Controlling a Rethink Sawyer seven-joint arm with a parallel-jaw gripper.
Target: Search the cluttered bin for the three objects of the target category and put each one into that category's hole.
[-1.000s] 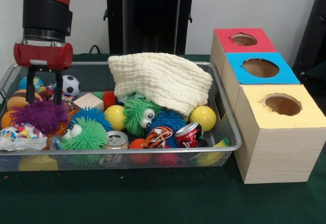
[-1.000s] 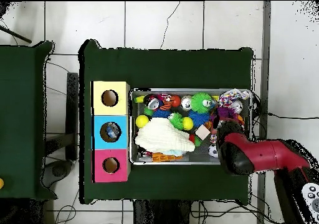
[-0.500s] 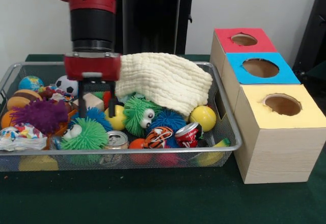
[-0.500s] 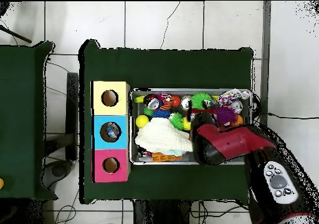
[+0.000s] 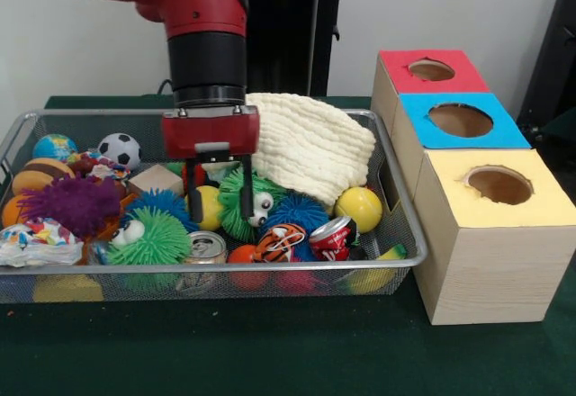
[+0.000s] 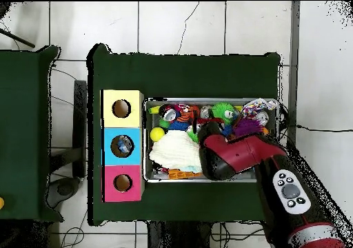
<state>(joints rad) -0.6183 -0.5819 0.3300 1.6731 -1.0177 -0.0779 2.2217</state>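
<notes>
The gripper (image 5: 220, 202) hangs spread apart and empty inside the wire-mesh bin (image 5: 297, 277), one thin black finger (image 5: 193, 200) either side of a smooth yellow ball (image 5: 208, 207). A spiky green ball (image 5: 241, 200) (googly-eyed) sits just beside it, a quilted cream cloth (image 5: 301, 142) behind, three round-holed boxes (image 5: 490, 225) in a row beside the bin.

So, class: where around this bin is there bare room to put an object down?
The green cloth in front of the mesh bin and the boxes is bare. Inside the bin, toys and the cream towel crowd everything; the claw hangs among them.
</notes>
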